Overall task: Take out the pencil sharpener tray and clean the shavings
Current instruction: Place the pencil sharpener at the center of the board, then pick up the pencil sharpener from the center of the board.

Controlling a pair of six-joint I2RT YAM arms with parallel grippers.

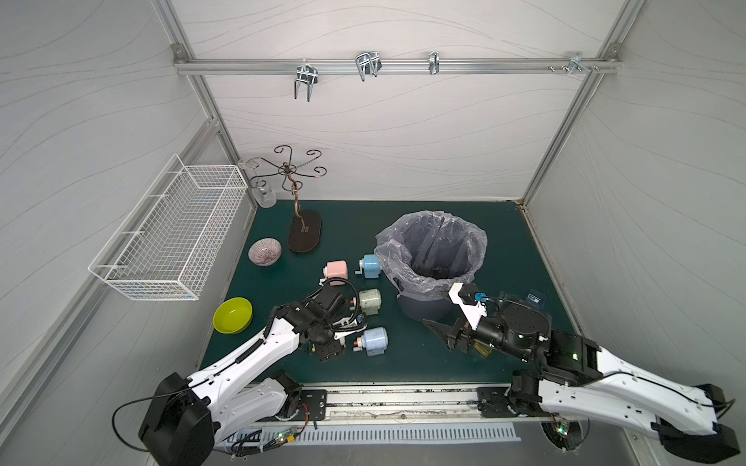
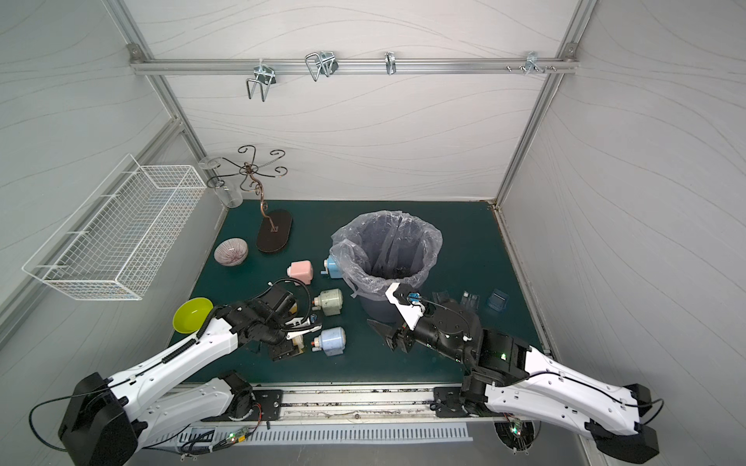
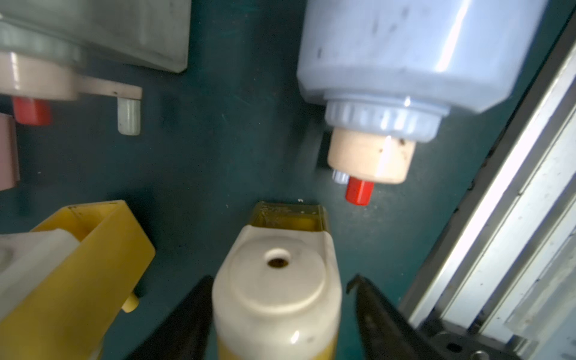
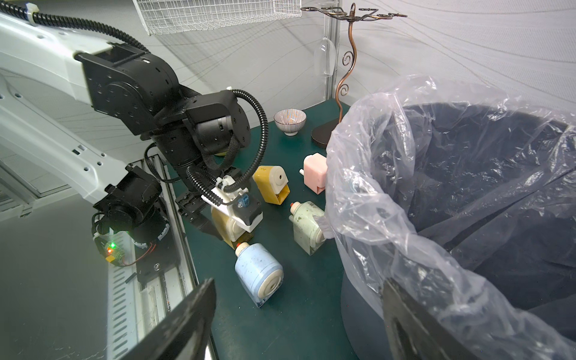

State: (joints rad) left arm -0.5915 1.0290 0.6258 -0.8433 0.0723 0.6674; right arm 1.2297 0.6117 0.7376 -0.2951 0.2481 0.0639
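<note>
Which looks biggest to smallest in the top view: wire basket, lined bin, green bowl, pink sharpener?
1. wire basket (mounted higher, nearer the camera, so unsure against the bin)
2. lined bin
3. green bowl
4. pink sharpener

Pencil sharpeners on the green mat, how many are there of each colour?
Pink sharpener: 1
Pale green sharpener: 1
Light blue sharpeners: 2
Yellow sharpeners: 2
Total: 6

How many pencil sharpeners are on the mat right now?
6: pink and light blue near the bin, green and periwinkle nearer the front, one yellow beside the left arm, another yellow between the left fingers. Others may hide.
</note>
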